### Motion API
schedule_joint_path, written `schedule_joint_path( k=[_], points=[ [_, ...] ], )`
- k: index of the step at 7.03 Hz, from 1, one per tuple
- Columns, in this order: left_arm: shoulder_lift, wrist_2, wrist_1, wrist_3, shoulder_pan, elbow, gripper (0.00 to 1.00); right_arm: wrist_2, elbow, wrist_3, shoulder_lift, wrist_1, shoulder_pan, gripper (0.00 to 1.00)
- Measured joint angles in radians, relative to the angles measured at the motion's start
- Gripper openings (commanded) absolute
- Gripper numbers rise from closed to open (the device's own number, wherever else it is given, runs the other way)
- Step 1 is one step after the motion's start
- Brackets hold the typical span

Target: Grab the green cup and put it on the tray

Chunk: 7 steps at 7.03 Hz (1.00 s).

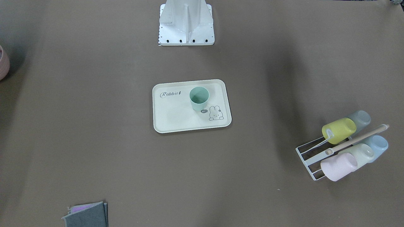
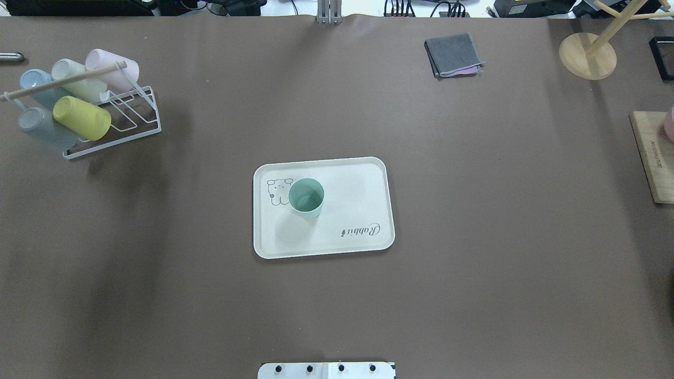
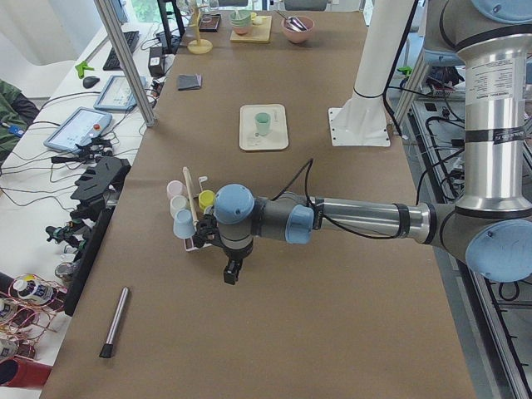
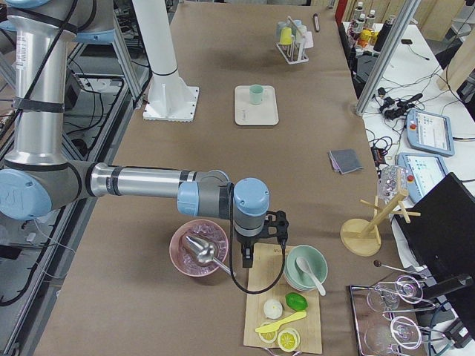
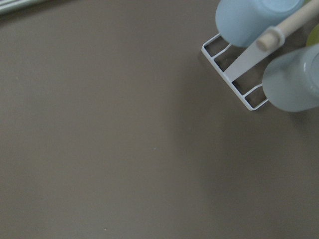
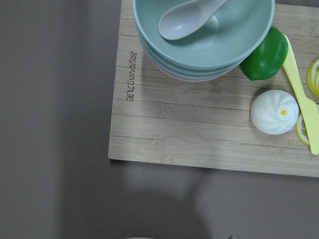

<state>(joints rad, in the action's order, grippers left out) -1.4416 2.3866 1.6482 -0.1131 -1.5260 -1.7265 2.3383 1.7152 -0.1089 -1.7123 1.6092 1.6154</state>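
One green cup [image 1: 199, 97] stood upright, mouth up, on the one tray [image 1: 176, 121] at mid-table, right by the bunny drawing. Nothing else was on the tray.

Two arms, both well away from the tray. The left gripper [image 3: 232, 273] hung over bare table near the wire rack [image 2: 138, 113]; the right gripper [image 4: 247, 257] hung at the edge of the cutting board [image 6: 199, 139]. Each showed in a side view only, so I cannot tell if the fingers were apart or together.

The rack held five cups upside down: one yellow-green cup [image 2: 81, 117], one pink cup [image 2: 111, 63], one pale whitish-green cup [image 2: 73, 79] and two pale blue cups [image 2: 37, 87]. One folded grey cloth [image 2: 453, 54] lay on the table. The board held a stack of bowls [image 6: 199, 45] with one spoon [image 6: 187, 17] in the top one.
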Motion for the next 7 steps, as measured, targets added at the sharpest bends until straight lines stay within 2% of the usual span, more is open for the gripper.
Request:
schedule_joint_path(
  k=[2,7],
  points=[
    [0.044,0.011,0.001,-0.003,-0.023,0.003,0.99,0.0,-0.001,0.0,0.001,0.0,0.0,1.0],
    [0.051,0.001,0.002,-0.003,-0.045,0.006,0.99,-0.001,-0.003,0.0,0.002,0.0,-0.001,1.0]
  ],
)
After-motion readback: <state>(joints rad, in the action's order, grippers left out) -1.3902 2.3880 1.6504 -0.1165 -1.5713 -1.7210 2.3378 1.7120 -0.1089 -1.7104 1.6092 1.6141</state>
